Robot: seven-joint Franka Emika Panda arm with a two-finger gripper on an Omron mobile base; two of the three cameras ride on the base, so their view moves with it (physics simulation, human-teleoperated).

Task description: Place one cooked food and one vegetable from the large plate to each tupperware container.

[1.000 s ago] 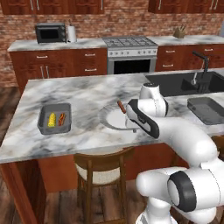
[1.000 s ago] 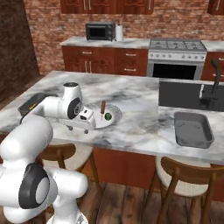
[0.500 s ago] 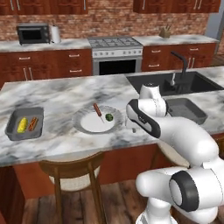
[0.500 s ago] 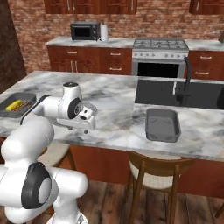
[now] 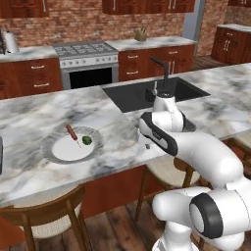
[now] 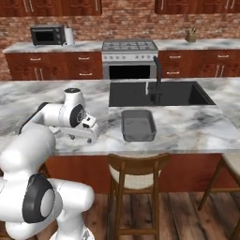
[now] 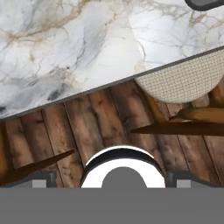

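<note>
the base has driven along the worktop (image 5: 39, 115): the large plate (image 5: 55, 142), once under the arm, now sits off to its left, bearing one cooked food (image 5: 72, 133) and a green vegetable (image 5: 87, 140). an empty tupperware container (image 6: 138, 124) now lies near the front edge. the pincer (image 6: 92, 132) hangs wide open, empty, though carrying has begun.

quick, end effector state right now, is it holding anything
End effector: open, holding nothing; it hangs over the marble counter edge, beside the empty tupperware container.
</note>
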